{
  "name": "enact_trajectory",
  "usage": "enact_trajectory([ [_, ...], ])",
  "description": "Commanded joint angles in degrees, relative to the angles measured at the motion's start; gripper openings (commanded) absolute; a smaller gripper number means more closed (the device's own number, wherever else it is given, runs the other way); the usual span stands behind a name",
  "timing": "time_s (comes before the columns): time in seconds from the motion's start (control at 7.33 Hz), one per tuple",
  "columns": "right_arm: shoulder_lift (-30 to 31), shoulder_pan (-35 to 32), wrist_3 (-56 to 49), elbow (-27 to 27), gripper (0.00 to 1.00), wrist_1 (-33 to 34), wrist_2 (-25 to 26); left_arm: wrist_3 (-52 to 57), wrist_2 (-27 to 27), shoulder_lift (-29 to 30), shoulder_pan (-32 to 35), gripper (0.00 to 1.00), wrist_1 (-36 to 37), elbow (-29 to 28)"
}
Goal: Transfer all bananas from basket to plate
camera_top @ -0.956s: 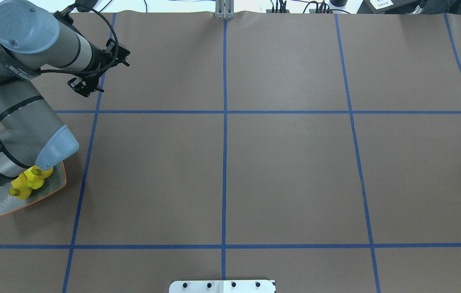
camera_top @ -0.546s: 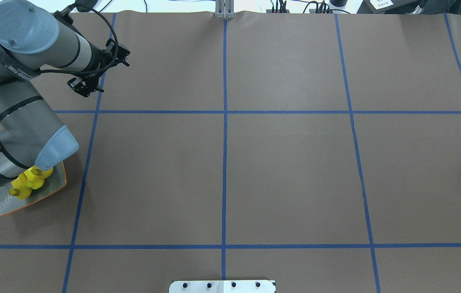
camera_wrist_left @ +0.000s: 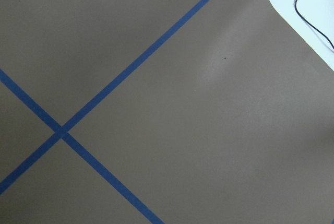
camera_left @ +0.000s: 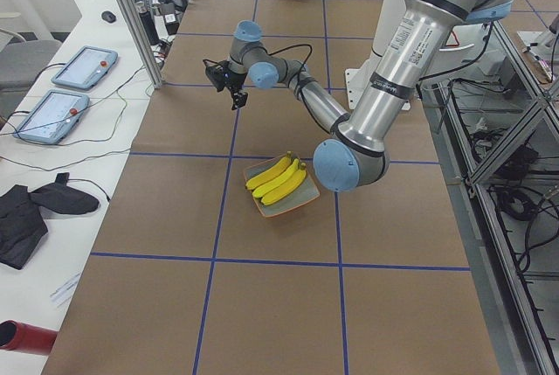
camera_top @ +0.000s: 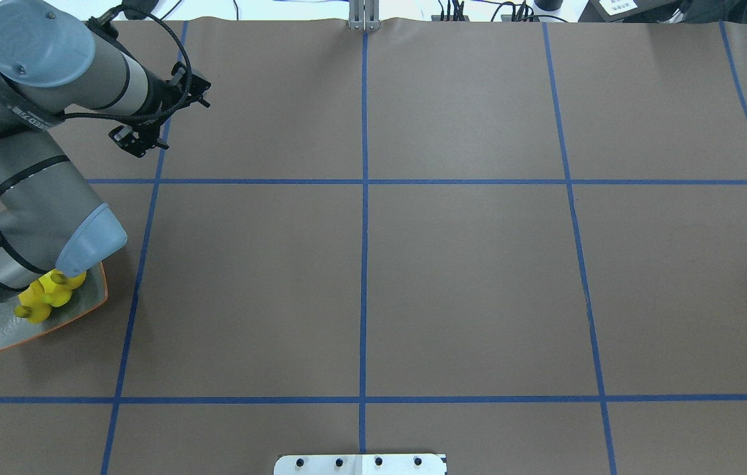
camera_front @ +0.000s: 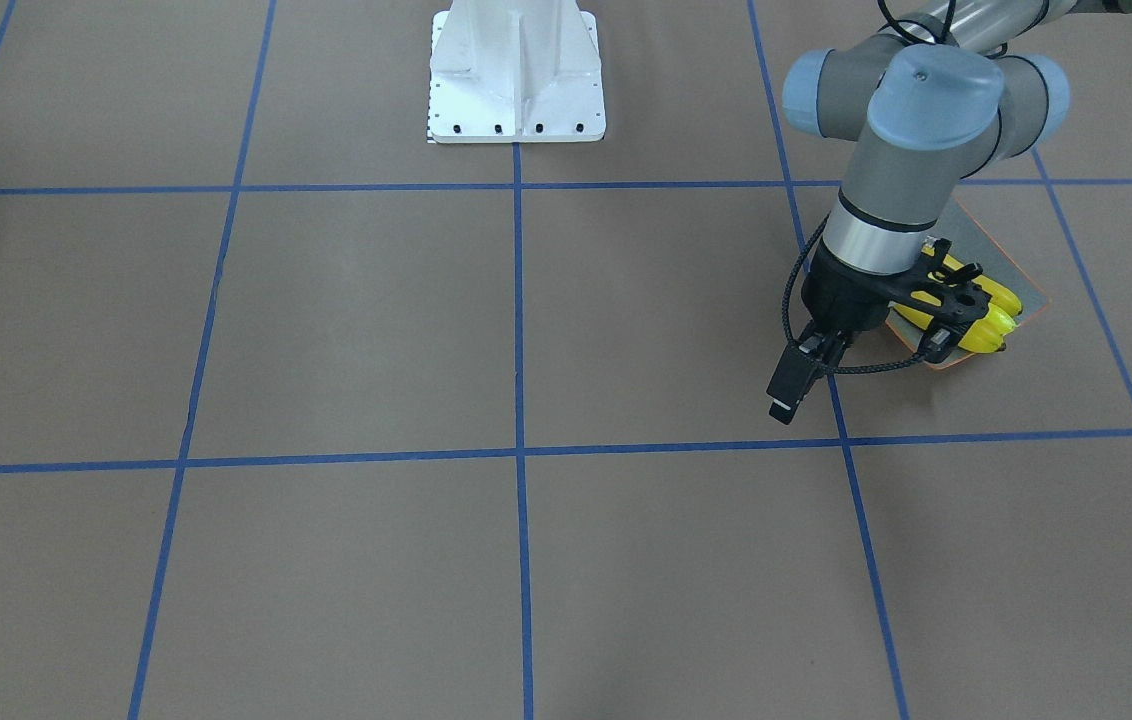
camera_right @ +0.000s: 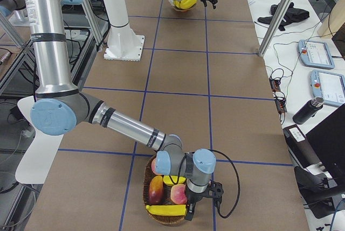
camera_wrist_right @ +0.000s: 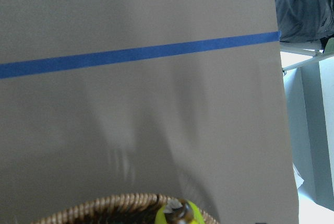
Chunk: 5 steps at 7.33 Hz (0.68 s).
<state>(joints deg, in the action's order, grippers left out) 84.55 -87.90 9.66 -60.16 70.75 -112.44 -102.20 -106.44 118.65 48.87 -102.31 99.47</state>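
Three bananas (camera_left: 278, 184) are laid side by side on the plate (camera_left: 284, 211), near the counter's (camera_top: 466, 277) left end. The left pincer (camera_front: 784, 398) is held above bare counter just beside the plate, with nothing gripped; it is fully parted. The right pincer (camera_right: 191, 209) is positioned over the basket (camera_right: 161, 219), where one banana (camera_right: 166, 209) is seen among red fruit (camera_right: 156, 188); its gap is wide too.

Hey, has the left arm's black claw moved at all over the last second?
No. In the overhead view the left arm's black claw sits where it was, over the blue tape line and above that line's crossing.
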Motion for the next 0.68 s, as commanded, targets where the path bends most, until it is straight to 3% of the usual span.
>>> enact_trajectory([
  [0.0,0.0,0.44,0.01,0.13,0.69,0.0,0.03,-0.02,0.0,-0.09,-0.09,1.0,0.0,-0.06],
  [0.27,0.0,1.06,0.1,0.05,0.67,0.0,-0.06,0.07,0.09,-0.09,-0.09,1.0,0.0,-0.06],
  [0.41,0.0,1.15,0.18,0.05,0.51,0.0,-0.06,0.07,0.0,-0.26,-0.09,1.0,-0.09,0.02],
  [0.55,0.0,1.15,0.1,-0.04,0.26,0.0,-0.06,0.07,0.0,-0.26,-0.09,1.0,-0.09,-0.06],
])
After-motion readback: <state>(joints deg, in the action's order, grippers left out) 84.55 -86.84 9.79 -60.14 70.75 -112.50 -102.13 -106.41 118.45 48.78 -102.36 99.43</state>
